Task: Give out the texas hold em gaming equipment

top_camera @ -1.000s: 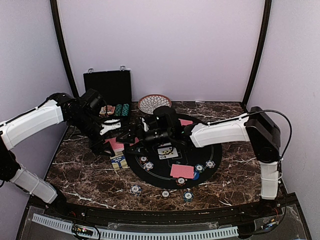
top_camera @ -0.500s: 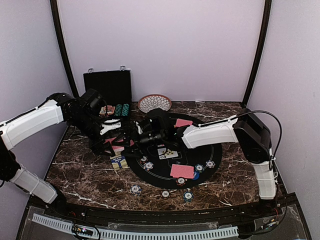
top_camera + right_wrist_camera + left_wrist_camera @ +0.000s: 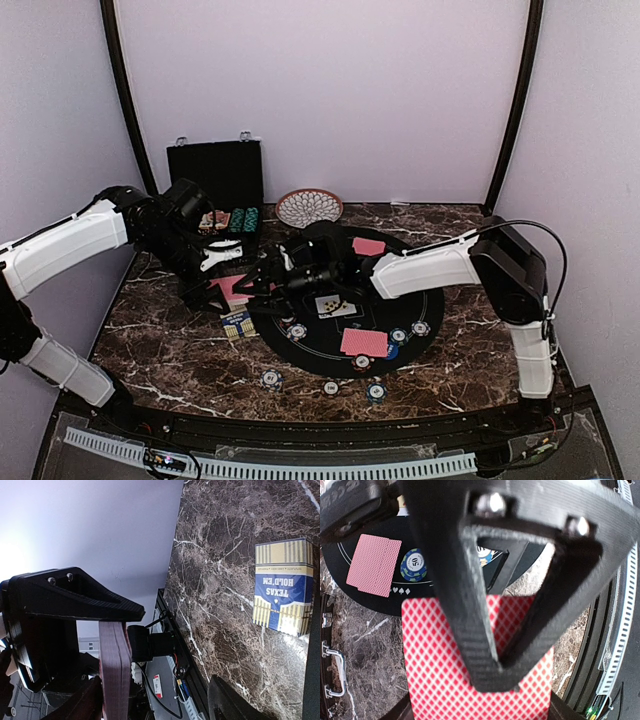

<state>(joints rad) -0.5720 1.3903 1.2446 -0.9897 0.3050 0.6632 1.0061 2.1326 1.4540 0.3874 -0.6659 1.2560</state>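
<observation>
My left gripper [image 3: 221,270] is shut on a deck of red-backed playing cards [image 3: 234,289] above the table's left part. In the left wrist view a black finger lies over the deck's patterned back [image 3: 435,670]. My right gripper [image 3: 262,281] has reached across from the right and stands open. In the right wrist view the deck's edge [image 3: 114,670] sits between its fingers [image 3: 86,705], close to the left one. The black round mat [image 3: 430,300] carries face-down cards [image 3: 364,342], face-up cards [image 3: 337,305] and poker chips [image 3: 399,335].
A blue and gold Texas Hold'em box [image 3: 237,322] lies on the marble near the mat's left rim. The black hinged case [image 3: 215,175] stands open at the back left, the patterned dish [image 3: 308,207] beside it. Loose chips [image 3: 272,379] lie near the front edge.
My right gripper has shifted only slightly at the deck, and its jaws have narrowed a little. The left gripper has stayed put with the deck.
</observation>
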